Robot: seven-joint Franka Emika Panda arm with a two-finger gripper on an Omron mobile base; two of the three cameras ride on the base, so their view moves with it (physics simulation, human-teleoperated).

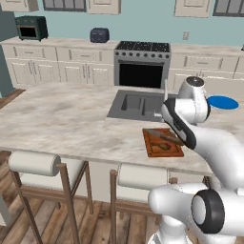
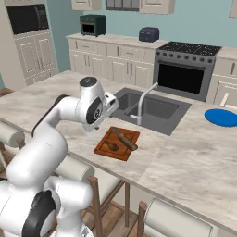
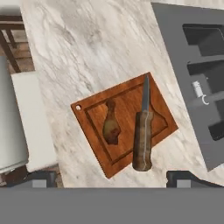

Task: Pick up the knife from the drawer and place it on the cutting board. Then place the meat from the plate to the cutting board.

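Observation:
The reddish-brown cutting board (image 3: 127, 105) lies on the marble island near its front edge, beside the sink. On it rests the knife (image 3: 142, 140), its wooden handle sticking out past the board's rim and its grey blade pointing across the board. Next to the knife lies the meat (image 3: 111, 125), a small brown drumstick. My gripper (image 3: 113, 179) hovers above the board, open and empty, its fingertips (image 3: 37, 178) spread wide. The board (image 2: 121, 152) with the knife (image 2: 124, 139) and the meat (image 2: 111, 146) sits just below my hand. The blue plate (image 2: 222, 117) lies bare at the far right. The drawer is out of view.
A dark sink (image 2: 155, 110) with a curved faucet (image 2: 143, 99) lies just behind the board. Padded stools (image 1: 35, 164) stand along the island's front edge. A stove (image 1: 142, 62) and cabinets line the back wall.

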